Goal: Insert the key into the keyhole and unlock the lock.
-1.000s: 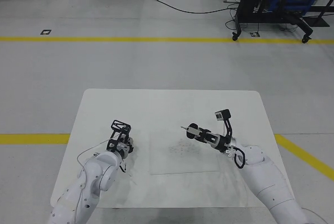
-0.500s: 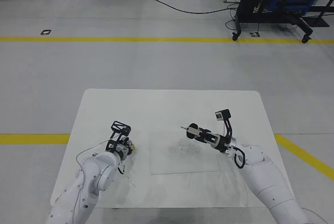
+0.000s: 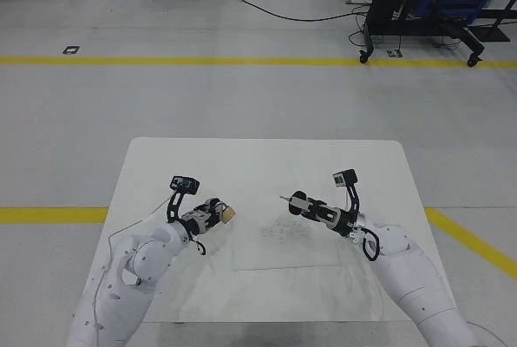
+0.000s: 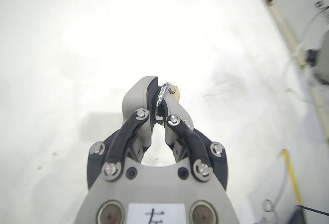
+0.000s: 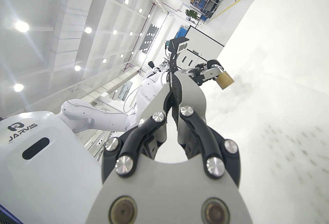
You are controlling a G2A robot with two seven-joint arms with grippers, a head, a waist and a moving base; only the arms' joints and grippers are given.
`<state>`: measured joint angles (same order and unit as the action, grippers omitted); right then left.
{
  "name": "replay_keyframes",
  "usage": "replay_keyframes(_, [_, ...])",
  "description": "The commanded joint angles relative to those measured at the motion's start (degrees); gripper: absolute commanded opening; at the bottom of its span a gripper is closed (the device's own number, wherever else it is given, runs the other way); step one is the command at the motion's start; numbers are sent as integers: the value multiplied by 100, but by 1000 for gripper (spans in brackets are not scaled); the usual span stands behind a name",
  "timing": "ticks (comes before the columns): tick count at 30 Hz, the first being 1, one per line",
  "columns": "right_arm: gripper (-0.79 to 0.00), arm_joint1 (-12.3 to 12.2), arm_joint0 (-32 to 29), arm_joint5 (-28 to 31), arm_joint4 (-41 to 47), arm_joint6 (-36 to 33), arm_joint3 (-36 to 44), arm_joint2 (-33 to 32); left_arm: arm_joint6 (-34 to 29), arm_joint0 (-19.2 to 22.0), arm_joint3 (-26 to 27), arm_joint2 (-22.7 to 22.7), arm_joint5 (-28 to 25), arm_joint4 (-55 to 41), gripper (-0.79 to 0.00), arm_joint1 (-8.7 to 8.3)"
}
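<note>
A small brass padlock [image 3: 228,212] hangs above the left half of the white table [image 3: 328,160], my left gripper [image 3: 216,211] shut on its silver shackle. In the left wrist view the shackle [image 4: 161,96] is pinched between the pads, with the brass body [image 4: 176,92] peeking out behind one finger. My right gripper [image 3: 300,205] is held above the table's middle right, shut on the key, whose thin metal tip [image 3: 283,199] points toward the padlock. The right wrist view shows the padlock [image 5: 224,80] a short gap beyond the shut right gripper [image 5: 175,78].
A faint rectangular mat outline [image 3: 241,260] with scuff marks lies at the table's centre, below both grippers. A dark wheeled cart [image 3: 423,26] stands on the floor far behind the table. Yellow floor lines run past both sides.
My left gripper has lifted the padlock off the table and swung it to the right, toward the key. The right arm has kept still.
</note>
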<state>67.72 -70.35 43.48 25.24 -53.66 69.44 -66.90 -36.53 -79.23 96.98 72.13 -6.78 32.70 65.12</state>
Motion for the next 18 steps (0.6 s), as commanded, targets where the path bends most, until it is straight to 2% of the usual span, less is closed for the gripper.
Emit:
replay_keyframes(1, [-785,0,0,0,0,0,0,0,139,140,-273,36,-169,-908,-785,36])
replay_keyframes(9, [-785,0,0,0,0,0,0,0,209,152,-340,30,-191,-1136,-785,52])
replay_keyframes(12, [-785,9,-20,-90,-41,94,49,36,-277,339,-709,87,144,-2865,-785,122])
replay_keyframes(16, [-785,105,56,-314,134,295,188,372,-1171,1027,-1862,165,951,-5454,-785,253])
replay_keyframes(18, [-785,157,139,-405,86,466,172,528,-1486,1372,-2453,117,1354,-6101,-785,302])
